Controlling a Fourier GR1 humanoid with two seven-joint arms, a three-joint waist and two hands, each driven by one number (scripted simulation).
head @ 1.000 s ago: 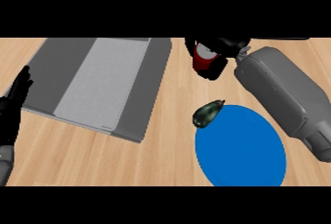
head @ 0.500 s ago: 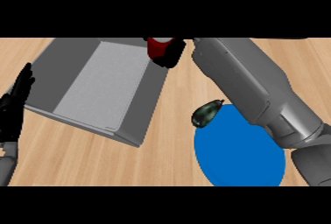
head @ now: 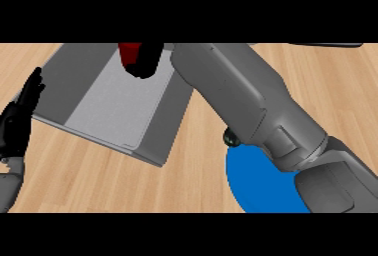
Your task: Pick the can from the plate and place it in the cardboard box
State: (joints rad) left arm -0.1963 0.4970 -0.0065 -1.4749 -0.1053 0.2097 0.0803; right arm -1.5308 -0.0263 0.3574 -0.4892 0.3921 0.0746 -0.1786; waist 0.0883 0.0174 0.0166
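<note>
Clasped in the curled right hand [head: 145,64] over the far side of the box [head: 111,107], the can [head: 130,50] could be released into it

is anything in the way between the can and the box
Nothing visible does. The right hand holds the can over the far end of the cardboard box, with no other thing showing between them.

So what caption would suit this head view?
Right robot hand holds the red can over the grey box, clear of the blue plate.
</note>
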